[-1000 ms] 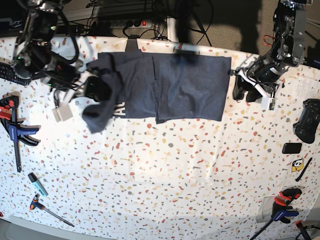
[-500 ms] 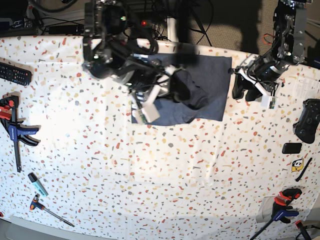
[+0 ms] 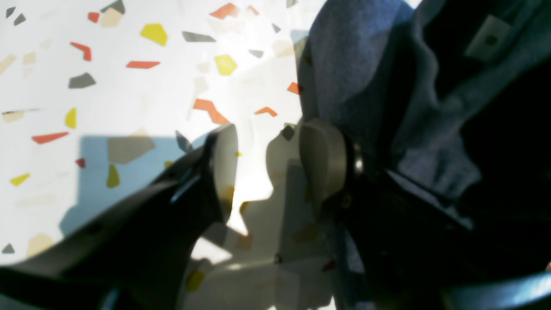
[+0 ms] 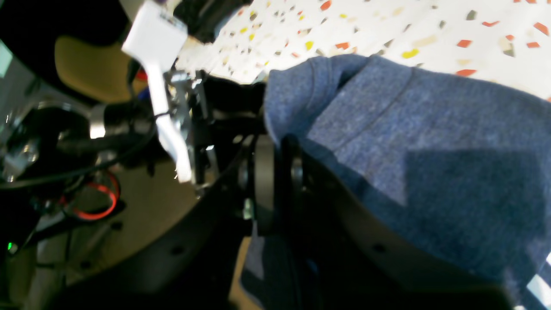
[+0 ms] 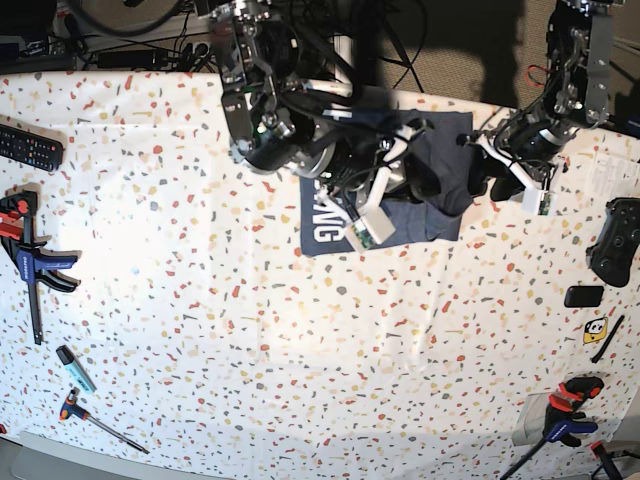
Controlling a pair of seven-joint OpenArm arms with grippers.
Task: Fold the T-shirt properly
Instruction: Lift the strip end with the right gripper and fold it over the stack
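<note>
The dark navy T-shirt [image 5: 445, 145] lies at the back of the table, its left part folded over to the right so that white lettering [image 5: 322, 215] faces up. My right gripper [image 5: 432, 192] is over the shirt's right half. In the right wrist view its jaws [image 4: 277, 181] stand close together with a fold of the T-shirt [image 4: 430, 150] draped over one finger and running down between them. My left gripper [image 5: 490, 188] hovers above the table just right of the shirt's edge. It is open [image 3: 271, 172] with only tabletop between its pads; the T-shirt [image 3: 353, 56] lies beside one finger.
A remote [image 5: 30, 150] and a clamp [image 5: 30, 260] lie at the left edge, with a marker [image 5: 75, 368] and a small tool below them. A game controller [image 5: 615, 240] and another clamp [image 5: 565, 410] sit at the right. Cables run behind the table.
My right arm has swept from the far left across to the right, carrying the shirt's left part over the rest. The lettering now shows. The left arm has stayed put.
</note>
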